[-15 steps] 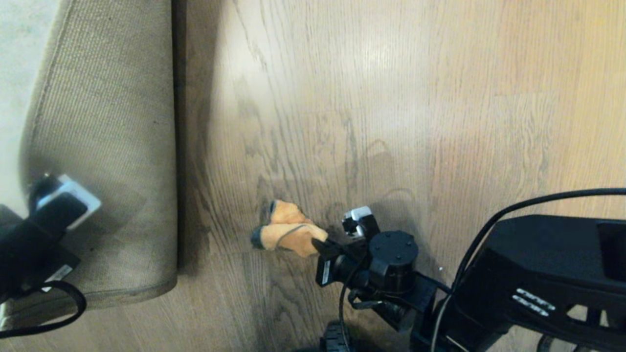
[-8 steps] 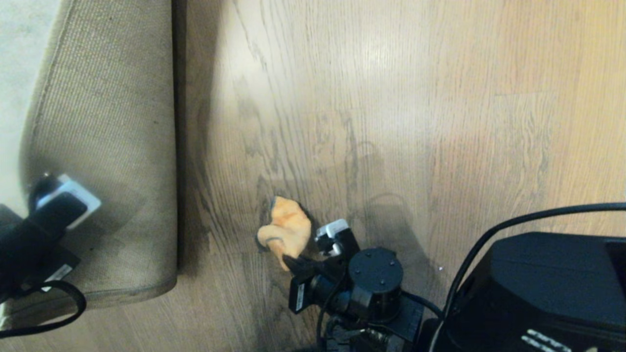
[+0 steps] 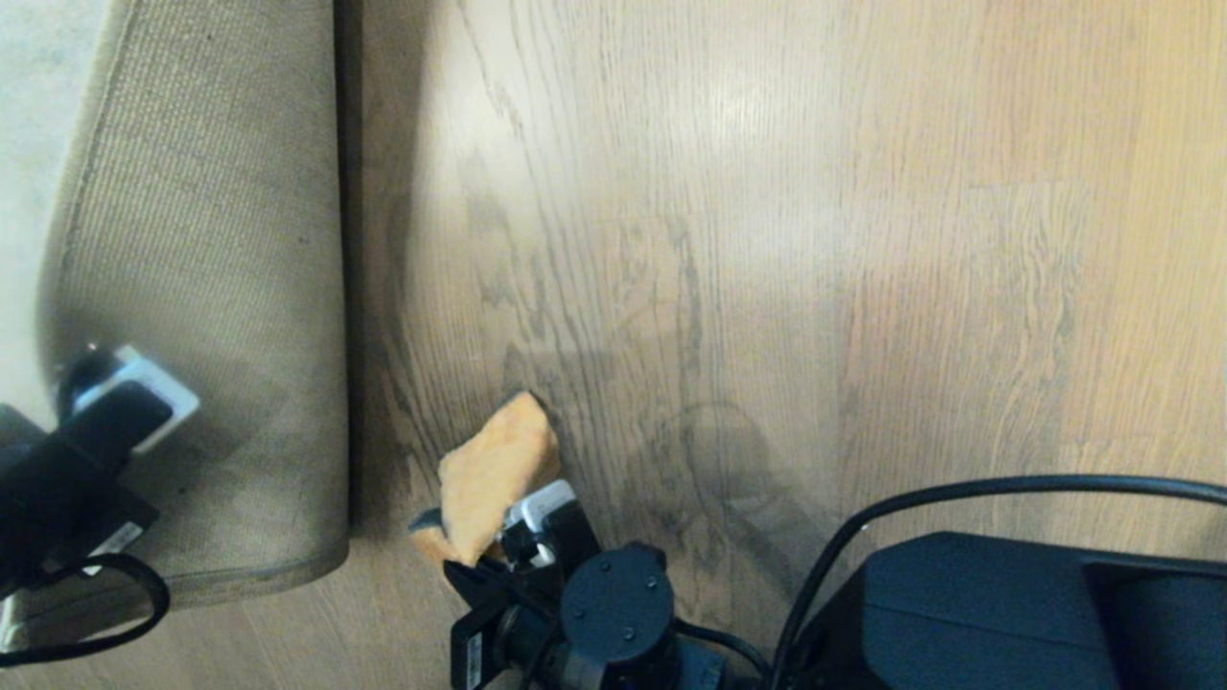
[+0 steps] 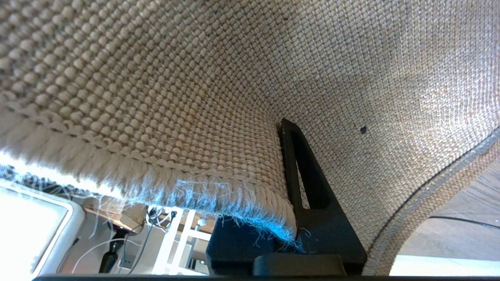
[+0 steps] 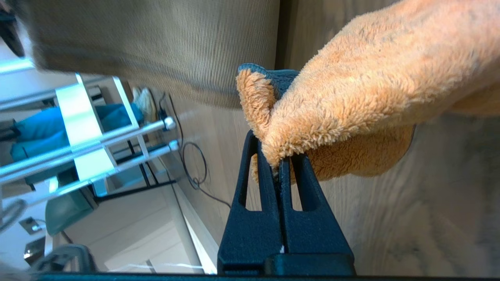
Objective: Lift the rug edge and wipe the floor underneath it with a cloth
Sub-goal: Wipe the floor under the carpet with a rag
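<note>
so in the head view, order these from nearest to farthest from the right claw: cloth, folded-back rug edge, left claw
1. The cloth: pinched in the right claw, touching it, trailing on the floor.
2. The rug edge: folded back with its tan backing up, to the claw's left.
3. The left claw: farthest left, gripping the rug's far border.

We can read no text, brand or number anywhere here; the small white label [image 3: 474, 660] on the camera body just below the cloth [image 3: 494, 474] is illegible
</note>
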`<state>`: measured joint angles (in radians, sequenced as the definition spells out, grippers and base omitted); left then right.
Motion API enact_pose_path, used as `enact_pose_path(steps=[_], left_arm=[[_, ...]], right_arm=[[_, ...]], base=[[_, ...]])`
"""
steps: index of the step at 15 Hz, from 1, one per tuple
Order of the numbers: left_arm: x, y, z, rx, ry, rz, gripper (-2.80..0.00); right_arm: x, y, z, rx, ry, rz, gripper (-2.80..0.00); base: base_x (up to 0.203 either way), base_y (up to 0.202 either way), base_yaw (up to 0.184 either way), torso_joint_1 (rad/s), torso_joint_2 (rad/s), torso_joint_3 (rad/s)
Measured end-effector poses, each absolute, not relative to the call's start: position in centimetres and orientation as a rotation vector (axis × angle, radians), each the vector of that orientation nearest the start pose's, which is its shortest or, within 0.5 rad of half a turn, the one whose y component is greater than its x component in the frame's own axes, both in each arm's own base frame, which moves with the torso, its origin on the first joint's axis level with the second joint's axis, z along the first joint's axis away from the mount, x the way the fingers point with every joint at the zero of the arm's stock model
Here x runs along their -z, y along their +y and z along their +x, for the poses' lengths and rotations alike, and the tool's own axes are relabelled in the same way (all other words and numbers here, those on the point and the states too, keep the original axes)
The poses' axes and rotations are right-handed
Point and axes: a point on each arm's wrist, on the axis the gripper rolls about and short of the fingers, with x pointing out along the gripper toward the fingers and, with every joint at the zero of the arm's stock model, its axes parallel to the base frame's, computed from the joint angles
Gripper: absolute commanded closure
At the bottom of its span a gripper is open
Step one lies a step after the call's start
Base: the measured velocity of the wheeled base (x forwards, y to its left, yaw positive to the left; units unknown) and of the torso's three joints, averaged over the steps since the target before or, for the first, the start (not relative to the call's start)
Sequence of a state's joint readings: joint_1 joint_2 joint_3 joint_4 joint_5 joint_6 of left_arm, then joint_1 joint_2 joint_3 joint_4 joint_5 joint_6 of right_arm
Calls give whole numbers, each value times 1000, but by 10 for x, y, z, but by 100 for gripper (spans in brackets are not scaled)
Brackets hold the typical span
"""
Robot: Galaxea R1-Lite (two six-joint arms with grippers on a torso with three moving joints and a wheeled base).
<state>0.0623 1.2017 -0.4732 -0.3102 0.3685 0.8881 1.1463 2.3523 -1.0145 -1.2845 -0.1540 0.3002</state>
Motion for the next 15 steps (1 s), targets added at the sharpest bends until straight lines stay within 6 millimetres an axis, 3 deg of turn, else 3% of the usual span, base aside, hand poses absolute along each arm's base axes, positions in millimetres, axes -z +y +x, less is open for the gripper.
enact_pose_path(steps=[4, 7, 11, 15], left_arm=[[-178, 18, 164, -212, 582, 927, 0], [-178, 18, 163, -213, 584, 927, 0], [-178, 18, 162, -216, 585, 928, 0], [-177, 18, 160, -216, 585, 927, 0]], right_arm=[[-30, 411, 185, -984, 191, 244, 0], [-12, 414, 190, -955, 200, 234, 0], [-2, 388, 211, -872, 204, 231, 0], [-6, 337, 237, -757, 214, 220, 0]], base=[[0, 0, 0, 0, 0, 0], [0, 0, 0, 0, 0, 0], [0, 0, 0, 0, 0, 0], [0, 0, 0, 0, 0, 0]])
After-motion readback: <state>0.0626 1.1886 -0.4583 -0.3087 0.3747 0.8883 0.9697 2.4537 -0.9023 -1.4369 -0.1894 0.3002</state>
